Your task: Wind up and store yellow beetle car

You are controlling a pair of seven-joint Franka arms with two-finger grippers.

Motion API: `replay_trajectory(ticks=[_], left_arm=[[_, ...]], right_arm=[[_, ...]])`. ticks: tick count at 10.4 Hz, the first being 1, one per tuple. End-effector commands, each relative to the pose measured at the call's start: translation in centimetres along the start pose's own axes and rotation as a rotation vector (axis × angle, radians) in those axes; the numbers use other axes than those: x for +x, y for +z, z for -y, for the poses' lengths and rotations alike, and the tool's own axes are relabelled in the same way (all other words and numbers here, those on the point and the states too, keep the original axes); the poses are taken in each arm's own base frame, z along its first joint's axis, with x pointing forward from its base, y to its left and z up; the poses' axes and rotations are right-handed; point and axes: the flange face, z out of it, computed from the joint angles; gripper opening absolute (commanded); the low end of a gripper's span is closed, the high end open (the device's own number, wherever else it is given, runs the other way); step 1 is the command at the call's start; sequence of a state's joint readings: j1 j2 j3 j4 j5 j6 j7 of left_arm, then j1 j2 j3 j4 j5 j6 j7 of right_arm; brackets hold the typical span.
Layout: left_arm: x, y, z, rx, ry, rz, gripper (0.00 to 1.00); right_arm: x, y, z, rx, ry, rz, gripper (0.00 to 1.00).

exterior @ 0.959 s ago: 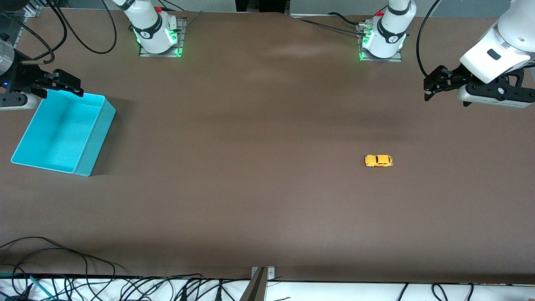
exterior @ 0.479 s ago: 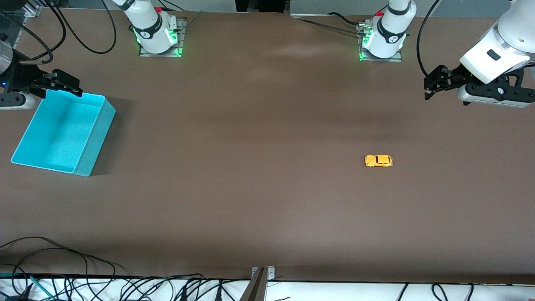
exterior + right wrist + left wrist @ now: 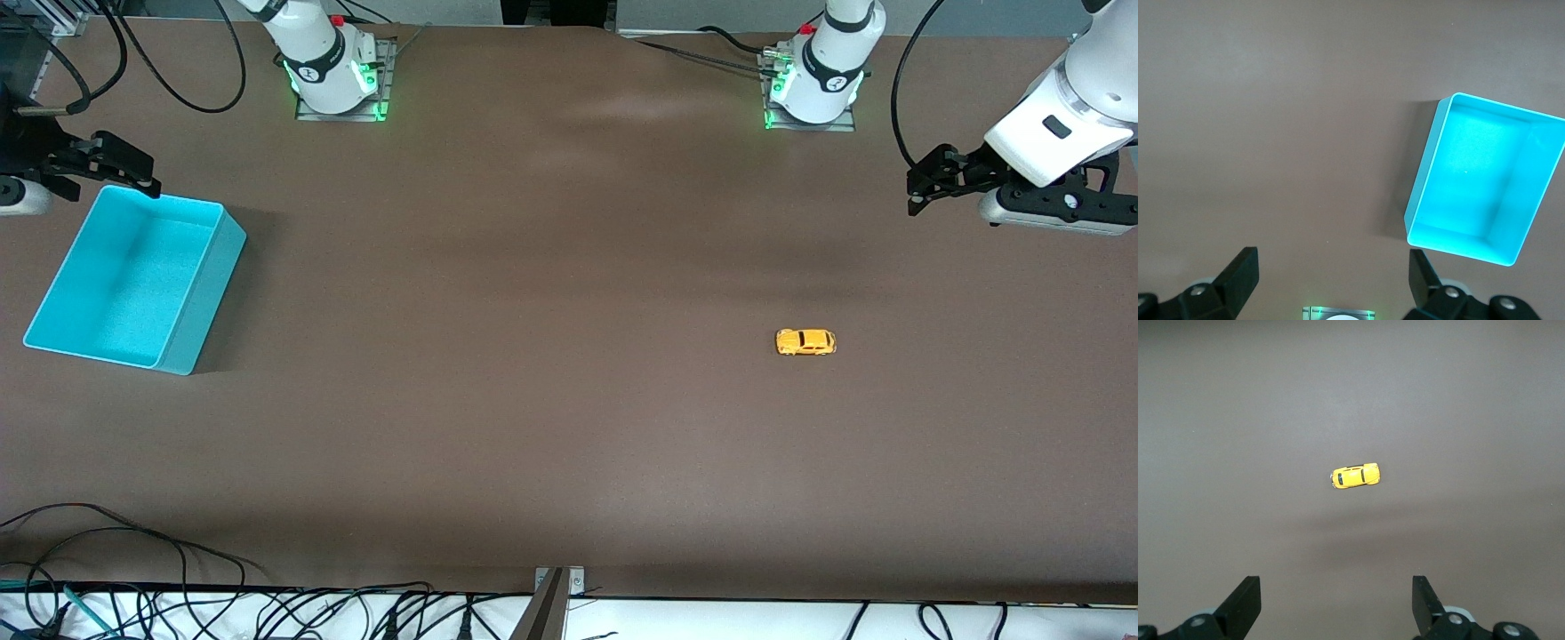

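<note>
Toward the left arm's end of the table (image 3: 569,427): yellow beetle car (image 3: 805,342), on its wheels, untouched. Left claw (image 3: 916,188) released, aloft near that end's edge; car centred in left wrist view (image 3: 1355,476). Right claw (image 3: 133,173) released, over turquoise bin (image 3: 209,293) corner; bin interior bare in right wrist view (image 3: 1485,187).

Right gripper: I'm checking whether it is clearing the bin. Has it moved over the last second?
Yes. The right gripper, open, has risen a little, still over the bin corner.
</note>
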State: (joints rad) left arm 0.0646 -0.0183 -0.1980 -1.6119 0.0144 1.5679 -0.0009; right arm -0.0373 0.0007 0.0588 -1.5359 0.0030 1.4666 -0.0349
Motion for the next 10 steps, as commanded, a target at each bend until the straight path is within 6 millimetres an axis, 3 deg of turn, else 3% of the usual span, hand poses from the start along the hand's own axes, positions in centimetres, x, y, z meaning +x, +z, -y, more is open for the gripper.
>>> replay_trajectory(ticks=[1,3,6,10], left_arm=[[0.1,-0.2,0.1,-0.017,0.000,0.006,1.00],[0.0,0.0,0.2,-0.019,-0.003,0.017,1.00],[0.0,0.0,0.1,-0.024,-0.002,0.019,1.00],[0.0,0.0,0.1,-0.027,-0.003,0.019,1.00]], right_arm=[[0.3,0.1,0.3,0.024,-0.001,0.000,1.00],[1.3,0.8,0.5,0.022,0.001,-0.014,1.00],[0.9,2.1,0.5,0.021,0.008,0.011,1.00],[0.8,2.2,0.9,0.021,0.002,0.002,1.00]])
